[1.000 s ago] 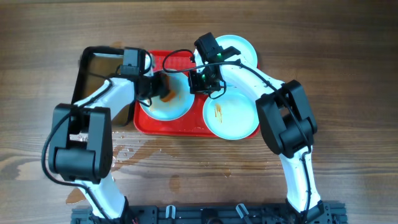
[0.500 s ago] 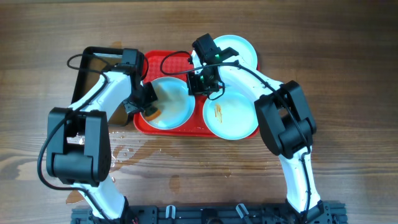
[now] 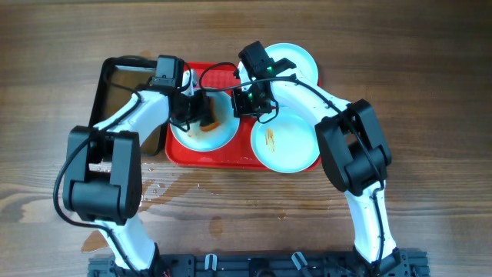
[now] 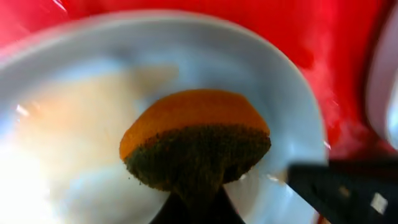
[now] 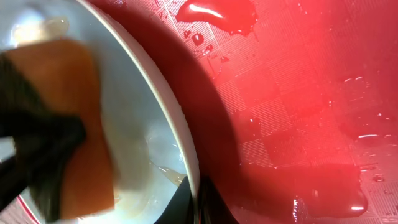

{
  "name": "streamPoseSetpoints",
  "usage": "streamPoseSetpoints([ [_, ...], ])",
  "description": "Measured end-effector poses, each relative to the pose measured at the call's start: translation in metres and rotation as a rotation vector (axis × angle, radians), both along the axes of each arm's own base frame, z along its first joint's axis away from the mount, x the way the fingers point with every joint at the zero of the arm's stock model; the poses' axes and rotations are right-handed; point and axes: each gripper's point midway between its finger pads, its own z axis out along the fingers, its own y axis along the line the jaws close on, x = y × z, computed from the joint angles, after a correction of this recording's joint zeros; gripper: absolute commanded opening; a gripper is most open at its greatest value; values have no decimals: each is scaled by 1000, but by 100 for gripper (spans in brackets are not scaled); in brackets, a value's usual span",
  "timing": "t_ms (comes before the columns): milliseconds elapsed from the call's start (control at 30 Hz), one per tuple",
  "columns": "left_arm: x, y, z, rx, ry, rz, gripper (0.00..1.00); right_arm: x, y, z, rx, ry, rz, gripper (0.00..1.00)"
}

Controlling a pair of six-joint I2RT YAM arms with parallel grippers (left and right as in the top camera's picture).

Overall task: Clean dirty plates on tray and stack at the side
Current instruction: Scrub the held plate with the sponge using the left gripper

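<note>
Three pale plates rest on the red tray (image 3: 219,158): a left plate (image 3: 219,137), a right front plate (image 3: 288,146) with an orange smear, and a back plate (image 3: 300,60). My left gripper (image 3: 198,111) is shut on an orange and dark green sponge (image 4: 196,140) and presses it on the left plate (image 4: 74,130). My right gripper (image 3: 244,101) is shut on that plate's right rim (image 5: 183,140). The sponge (image 5: 65,124) also shows in the right wrist view, with wet brownish film beside it.
A black rectangular pan (image 3: 115,100) sits left of the tray. Water is spilled on the wooden table (image 3: 165,188) in front of the tray. Water drops lie on the tray floor (image 5: 298,93).
My left gripper has swept the sponge from the plate's lower left back up to its upper middle. The right gripper and the other plates have stayed put; the left plate has shifted a little toward the back.
</note>
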Motion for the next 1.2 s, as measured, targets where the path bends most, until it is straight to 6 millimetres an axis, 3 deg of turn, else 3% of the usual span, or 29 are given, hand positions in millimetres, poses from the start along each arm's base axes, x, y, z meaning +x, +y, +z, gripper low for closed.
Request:
streamPoseSetpoints([
  [200, 7, 39, -5, 213, 6, 165, 4, 0, 0, 0, 0, 0, -1, 6],
  [367, -28, 64, -5, 344, 174, 246, 4, -1, 1, 0, 3, 2, 1, 5],
  [467, -50, 64, -4, 349, 271, 235, 4, -2, 2, 0, 3, 2, 5, 6],
  [667, -74, 35, -1, 200, 372, 125, 4, -2, 2, 0, 2, 1, 7, 6],
  [800, -69, 12, 3, 97, 345, 63, 4, -1, 2, 0, 2, 1, 6, 6],
  [933, -40, -4, 4, 34, 217, 47, 4, -1, 2, 0, 3, 2, 3, 6],
  [1000, -33, -2, 2, 43, 188, 69, 4, -1, 2, 0, 3, 2, 3, 6],
  [1200, -7, 32, -3, 221, 85, 237, 4, 0, 1, 0, 3, 3, -3, 6],
])
